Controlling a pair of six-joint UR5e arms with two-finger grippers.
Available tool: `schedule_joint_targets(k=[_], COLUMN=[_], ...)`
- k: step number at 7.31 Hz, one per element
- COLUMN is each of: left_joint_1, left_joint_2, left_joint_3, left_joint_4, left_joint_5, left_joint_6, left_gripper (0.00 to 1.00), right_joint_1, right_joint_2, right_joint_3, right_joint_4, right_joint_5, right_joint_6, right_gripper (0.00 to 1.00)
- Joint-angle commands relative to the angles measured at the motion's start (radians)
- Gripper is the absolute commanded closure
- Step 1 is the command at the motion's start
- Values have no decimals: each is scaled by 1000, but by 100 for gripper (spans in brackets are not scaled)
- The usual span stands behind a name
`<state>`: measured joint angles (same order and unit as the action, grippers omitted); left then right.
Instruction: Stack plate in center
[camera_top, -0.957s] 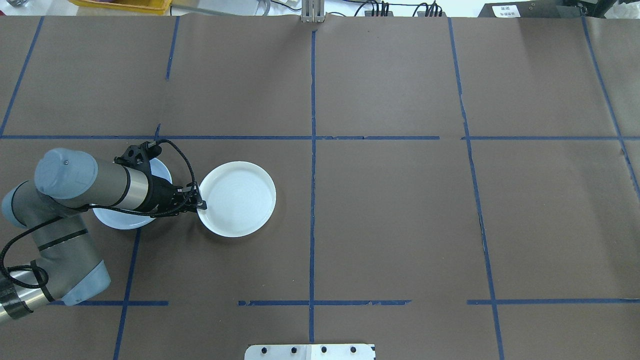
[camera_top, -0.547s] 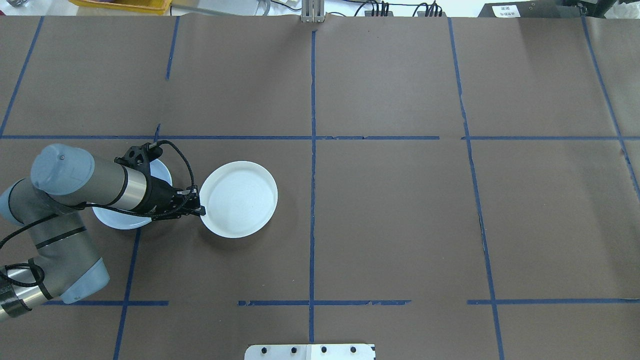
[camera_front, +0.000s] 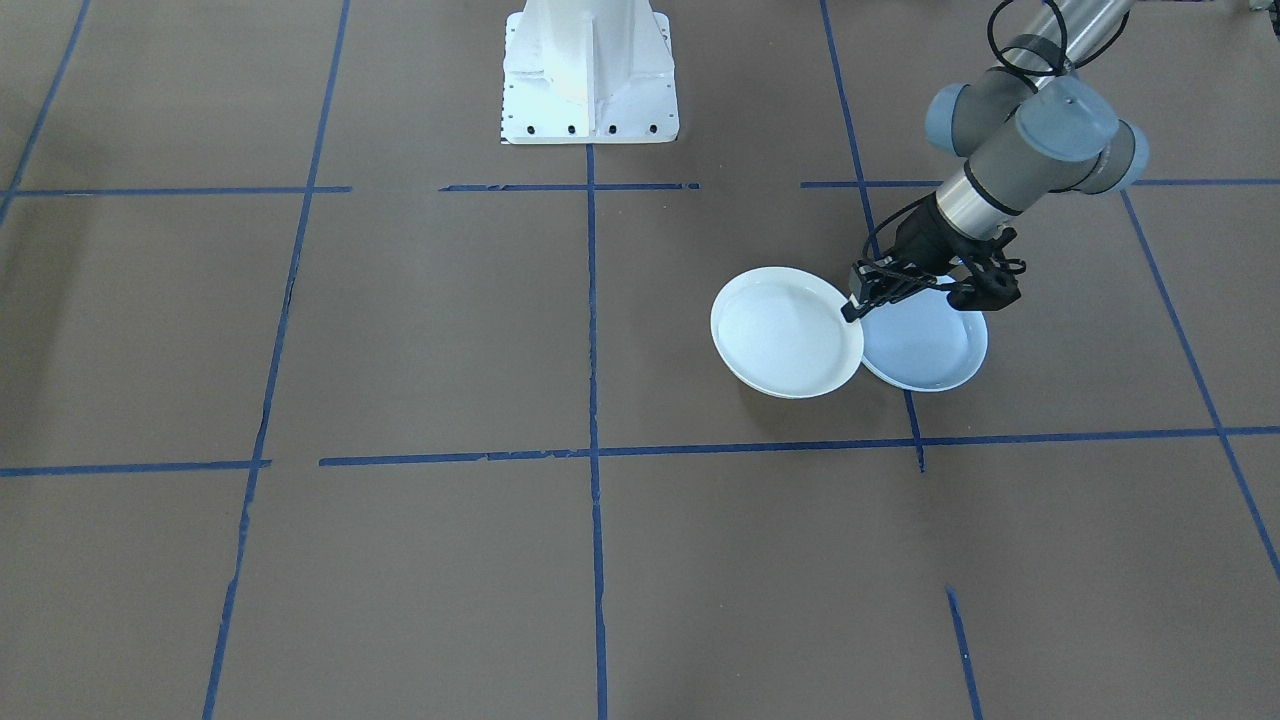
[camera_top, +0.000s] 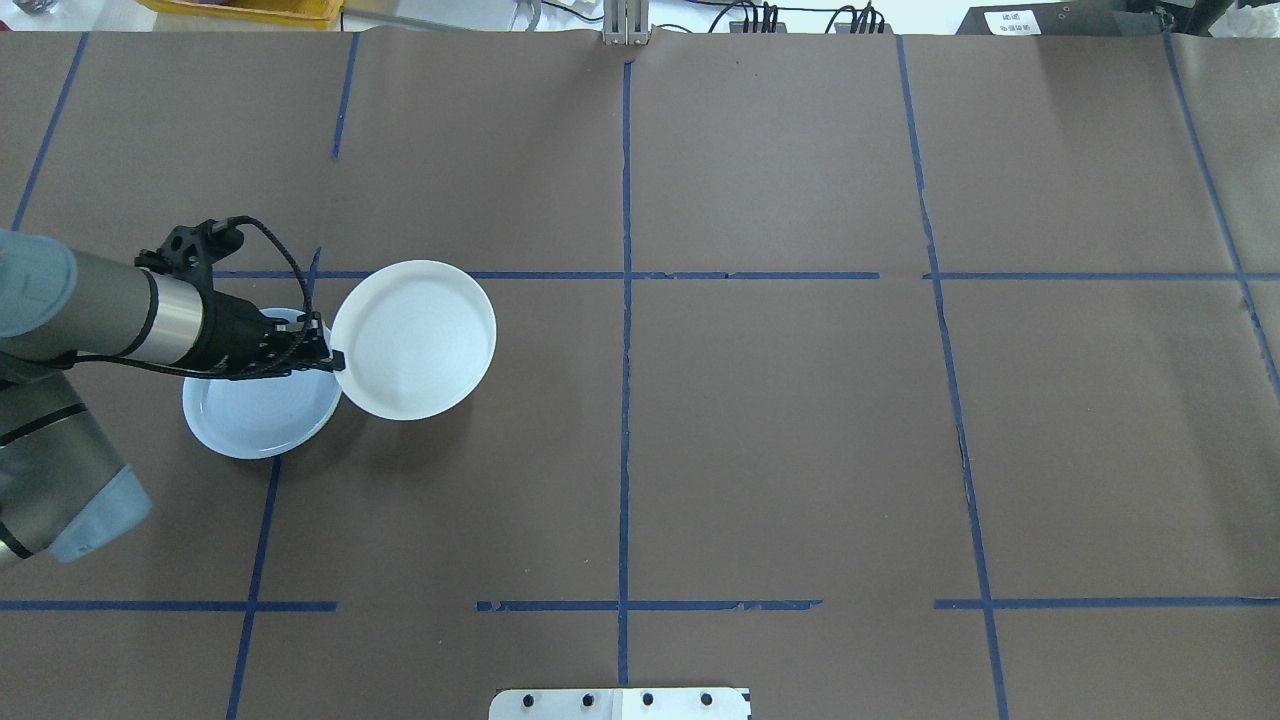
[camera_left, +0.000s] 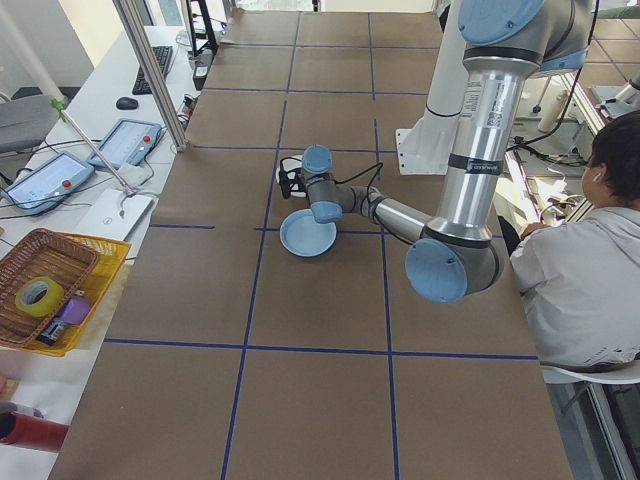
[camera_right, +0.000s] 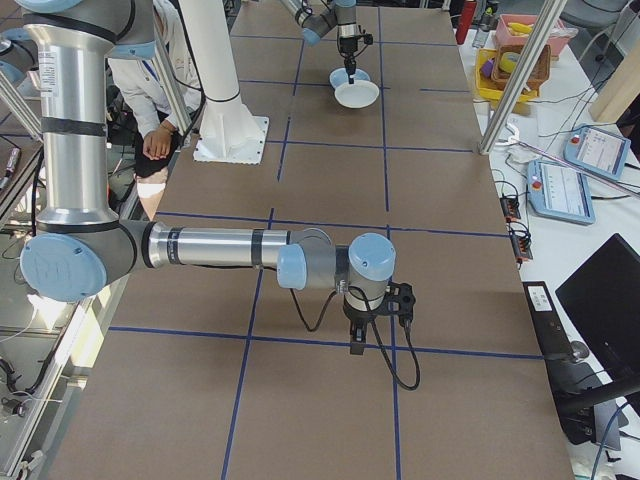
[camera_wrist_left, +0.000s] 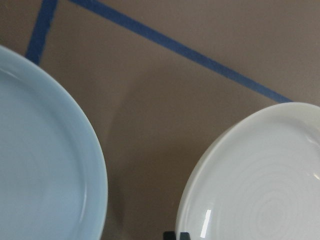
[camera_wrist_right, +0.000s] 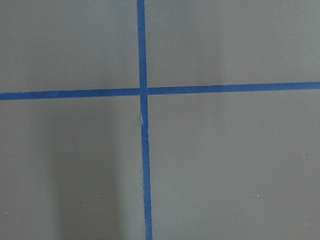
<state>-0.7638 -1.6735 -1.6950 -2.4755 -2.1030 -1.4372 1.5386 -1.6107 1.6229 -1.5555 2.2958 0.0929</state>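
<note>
Table (camera_top: 800, 450): blue plate (camera_top: 250, 420) flat, nothing in it. White plate (camera_top: 413, 340), also bare inside, lifted just beside it, rim overlapping its edge. Left gripper (camera_top: 325, 355) pinches the white plate's rim. Right gripper (camera_right: 357, 340): can't tell.

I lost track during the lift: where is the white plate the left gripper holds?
Overhead view, left half: the white plate hangs raised in the left gripper, gripped at its rim, its edge overlapping the pale blue plate on the table.

No text, label, brand or number can be read anywhere; the small white label at the overhead view's far edge (camera_top: 1012, 21) is illegible.
</note>
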Motion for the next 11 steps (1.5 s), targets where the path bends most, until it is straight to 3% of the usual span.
schedule_joint_targets(k=[1,3,5,7,9,11], left_joint_1=[-54,-77,-83,-197,-227,-226], left_joint_2=[185,279,262,253,160,138], left_joint_3=[-57,-28,14,56,145,163], left_joint_4=[-17,-153,-166,-149,-112,-106], left_joint_5=[-46,-129,-150,-327,-338,-338], left_joint_6=[165,230,219,218,216,164], left_gripper=[100,100,100,100,100,100], right_joint_1=[0,0,0,0,0,0], right_joint_2=[0,0,0,0,0,0], right_joint_3=[0,0,0,0,0,0], right_joint_4=[0,0,0,0,0,0], right_joint_5=[1,-1,1,1,1,1], right_joint_6=[1,1,1,-1,1,1], right_gripper=[0,0,0,0,0,0])
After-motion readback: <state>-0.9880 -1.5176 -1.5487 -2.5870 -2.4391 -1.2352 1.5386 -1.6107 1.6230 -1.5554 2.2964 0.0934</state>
